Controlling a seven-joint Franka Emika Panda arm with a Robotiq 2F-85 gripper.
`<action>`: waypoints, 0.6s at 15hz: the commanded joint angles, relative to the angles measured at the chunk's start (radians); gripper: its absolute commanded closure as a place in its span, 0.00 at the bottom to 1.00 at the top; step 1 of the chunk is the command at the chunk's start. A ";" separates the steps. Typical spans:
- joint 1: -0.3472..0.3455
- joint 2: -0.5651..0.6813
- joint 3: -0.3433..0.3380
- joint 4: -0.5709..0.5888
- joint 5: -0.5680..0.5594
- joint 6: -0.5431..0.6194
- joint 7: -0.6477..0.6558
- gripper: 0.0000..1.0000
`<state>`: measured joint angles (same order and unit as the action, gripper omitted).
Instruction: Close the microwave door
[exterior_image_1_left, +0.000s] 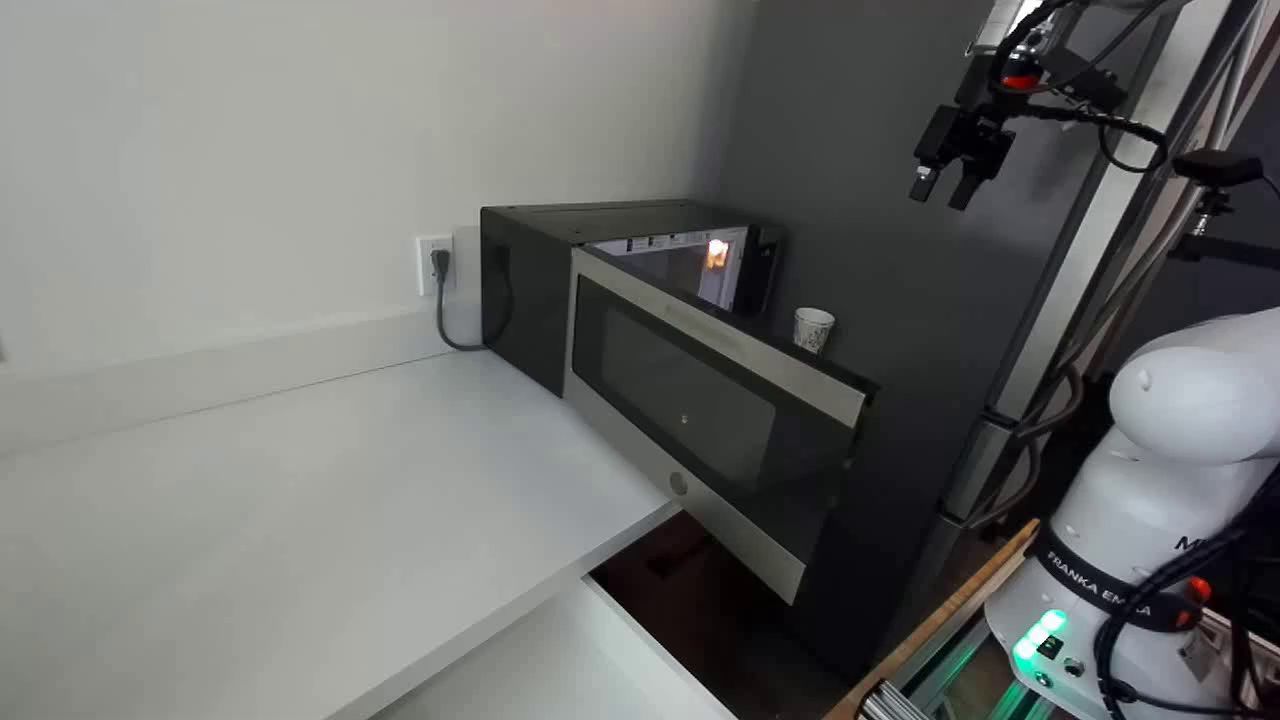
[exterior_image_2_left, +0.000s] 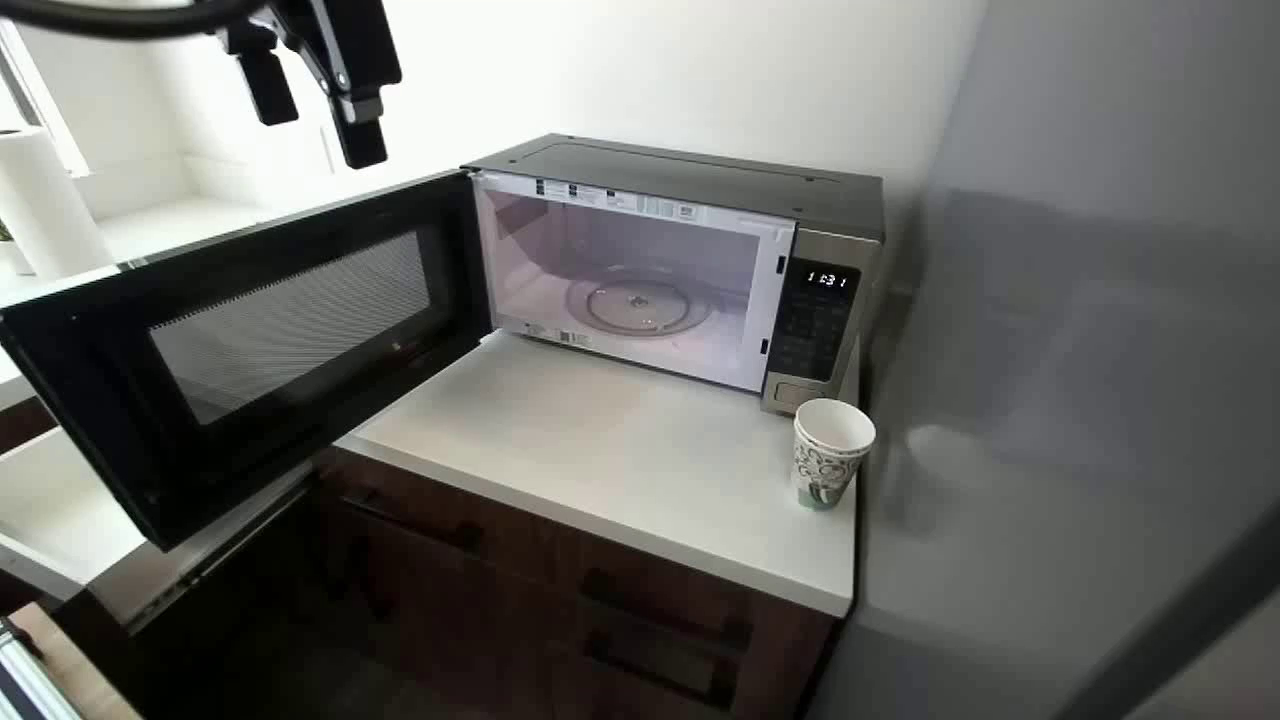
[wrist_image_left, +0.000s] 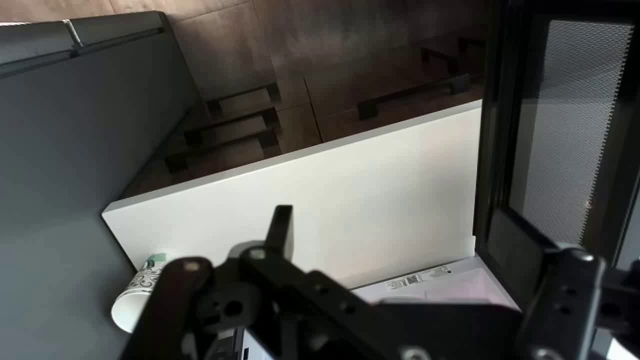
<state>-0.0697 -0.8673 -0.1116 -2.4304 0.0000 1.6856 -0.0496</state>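
The microwave (exterior_image_1_left: 530, 300) stands on the white counter against the wall; its lit cavity with a glass turntable faces out, and its body also shows in an exterior view (exterior_image_2_left: 690, 175). The microwave door (exterior_image_1_left: 690, 390) stands wide open, swung out past the counter's front edge; its dark inner face shows in an exterior view (exterior_image_2_left: 290, 320) and at the right of the wrist view (wrist_image_left: 575, 120). My gripper (exterior_image_1_left: 943, 188) is open and empty, high up and apart from the door. It also shows in an exterior view (exterior_image_2_left: 318, 130), and its spread fingers show in the wrist view (wrist_image_left: 402, 227).
A patterned paper cup (exterior_image_2_left: 828, 460) stands on the counter near the microwave's control panel, beside a tall grey panel (exterior_image_2_left: 1080, 330). An open white drawer (exterior_image_1_left: 600, 650) lies below the door. Dark handles (wrist_image_left: 410, 92) line the cabinet front. A paper roll (exterior_image_2_left: 45, 200) stands farther off.
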 joint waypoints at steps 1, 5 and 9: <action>-0.003 0.001 0.002 0.002 0.002 -0.001 -0.002 0.00; -0.003 0.001 0.002 0.002 0.002 -0.001 -0.002 0.00; 0.010 0.004 0.014 -0.004 0.002 0.009 -0.010 0.00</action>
<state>-0.0697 -0.8677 -0.1116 -2.4300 0.0000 1.6857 -0.0496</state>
